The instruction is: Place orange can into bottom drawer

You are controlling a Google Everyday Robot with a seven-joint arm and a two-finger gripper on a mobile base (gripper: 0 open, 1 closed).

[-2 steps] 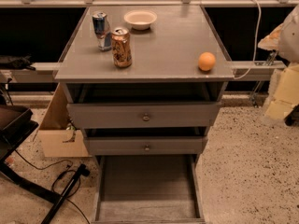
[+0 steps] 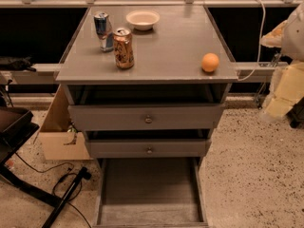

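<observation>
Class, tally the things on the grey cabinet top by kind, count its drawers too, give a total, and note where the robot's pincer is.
Cans: 2 (orange can, blue-and-silver can)
Bowls: 1 (white bowl)
Balls: 1 (orange ball)
Drawers: 3 (top drawer, middle drawer, bottom drawer pulled out)
Total: 7
Pincer: right of the cabinet, apart from all of them.

At the right edge of the frame: rounded white arm shell [image 2: 297,30] above, blocky cream-yellow gripper [image 2: 279,101] below it, narrowing to a pale lower tip; smooth, plain surfaces.
</observation>
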